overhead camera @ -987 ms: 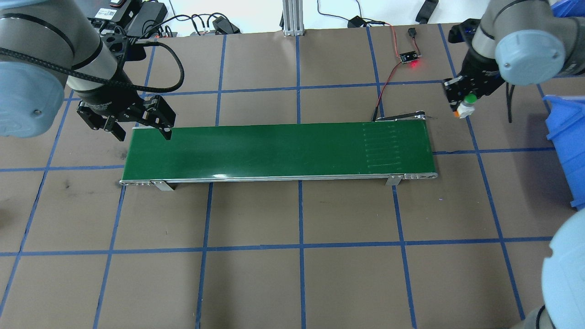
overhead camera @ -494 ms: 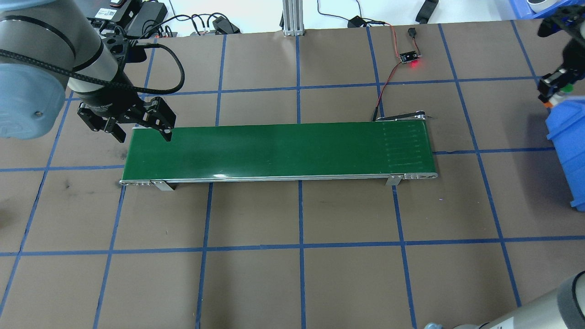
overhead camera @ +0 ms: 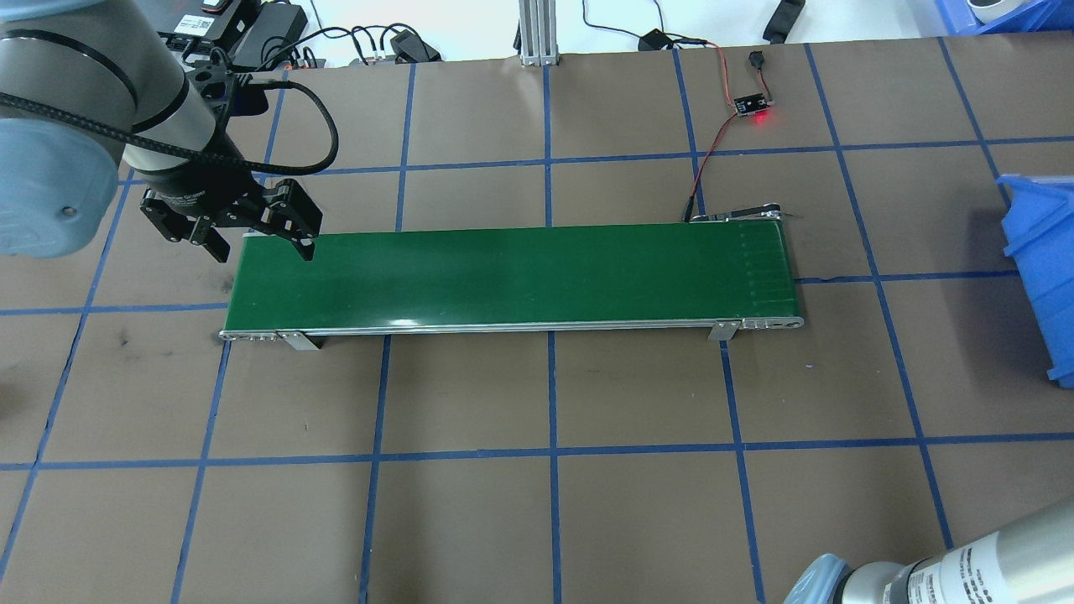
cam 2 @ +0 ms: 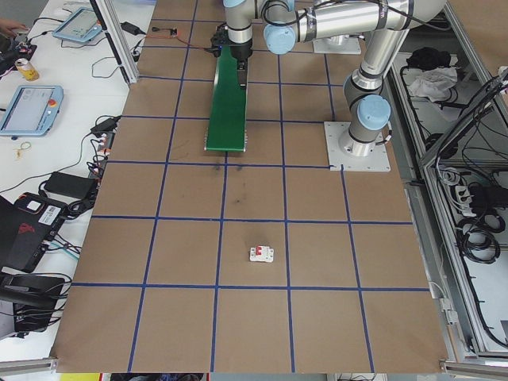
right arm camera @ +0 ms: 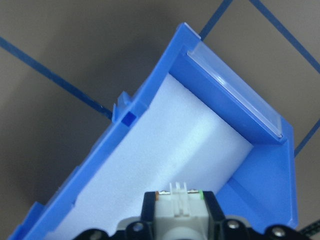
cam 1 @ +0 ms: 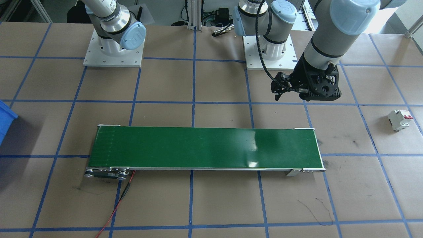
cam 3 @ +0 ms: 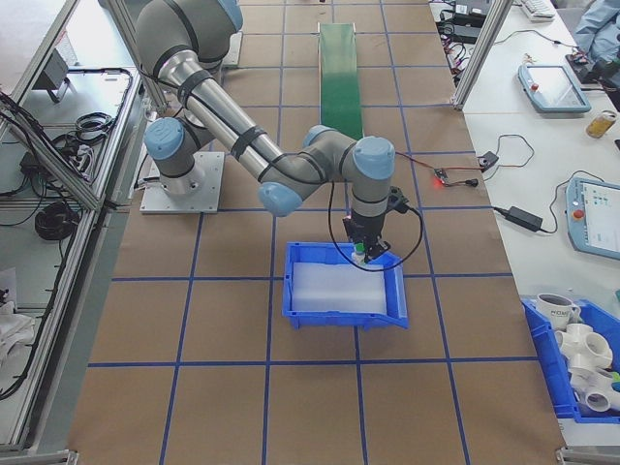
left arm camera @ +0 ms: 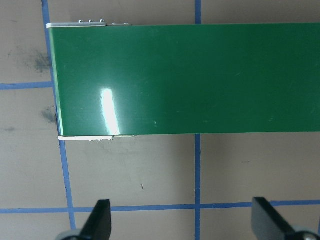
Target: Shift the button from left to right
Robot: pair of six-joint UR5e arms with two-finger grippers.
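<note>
Right wrist-mounted view is showing the nearest thing first: the button (right arm camera: 179, 204) is sitting at the bottom middle of the frame, and the right gripper (right arm camera: 179, 212) is squeezing its white body from both sides. It is looking small, light and hard, made of stiff plastic, so it is probably not bending or breaking easily. Its round green cap is looking shiny and slippery, so the flat white sides are the better place to hold it. Just past it, the blue bin (right arm camera: 150, 100) with its white foam floor (right arm camera: 165, 150) is filling the middle of the frame, ready for a soft landing. Farther away, in the overhead view, the left gripper (overhead camera: 260, 245) is hanging at the left end of the green belt (overhead camera: 512, 273), with its jaws spread wide and holding nothing. Farthest off, a white breaker (cam 1: 400, 119) is lying alone at the right edge of the front-facing view.
</note>
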